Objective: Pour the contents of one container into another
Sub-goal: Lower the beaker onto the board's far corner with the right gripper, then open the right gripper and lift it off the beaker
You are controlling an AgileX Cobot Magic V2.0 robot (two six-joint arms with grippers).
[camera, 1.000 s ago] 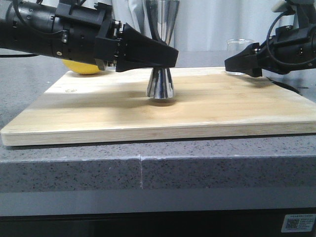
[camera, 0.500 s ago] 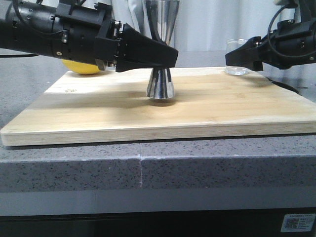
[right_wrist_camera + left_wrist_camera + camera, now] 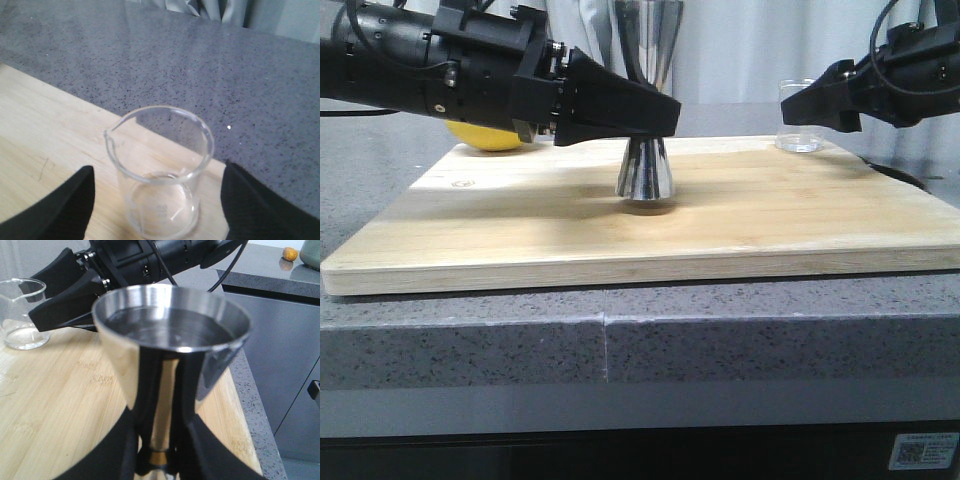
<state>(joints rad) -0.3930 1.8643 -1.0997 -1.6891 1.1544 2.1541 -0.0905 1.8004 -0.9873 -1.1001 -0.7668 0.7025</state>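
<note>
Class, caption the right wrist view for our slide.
Open right gripper straddling an upright glass beaker on the board's corner.

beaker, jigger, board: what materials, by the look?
Beaker: clear glass, seemingly; see-through wall, shiny rim.
Jigger: polished metal, probably steel; mirror reflections, gold-coloured waist band.
Board: pale wood, maybe bamboo; visible grain, matte.

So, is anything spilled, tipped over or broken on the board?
Nothing stands out. The metal jigger stands upright on the wooden board, held by the left gripper. The glass beaker is upright and whole between the open right gripper's fingers. No puddle shows on the board.
</note>
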